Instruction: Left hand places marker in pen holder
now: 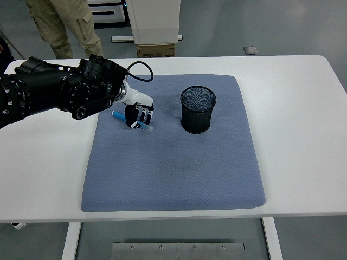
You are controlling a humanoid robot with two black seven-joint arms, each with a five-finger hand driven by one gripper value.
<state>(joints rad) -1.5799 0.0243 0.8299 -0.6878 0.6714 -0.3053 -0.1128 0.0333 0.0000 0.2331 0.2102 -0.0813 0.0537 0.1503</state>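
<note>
A blue marker (117,115) lies across the left part of the blue-grey mat (173,162), its ends showing on either side of my left hand (138,117). That hand reaches in from the left on a black arm, and its fingers are curled around the middle of the marker, just above the mat. The black mesh pen holder (197,109) stands upright on the mat to the right of the hand, a short gap away. My right arm is out of view.
The mat lies on a white table (303,135). A person's legs (62,27) in khaki trousers stand beyond the far left corner. A white cabinet base (157,21) and a cardboard box (156,51) sit behind the table's far edge.
</note>
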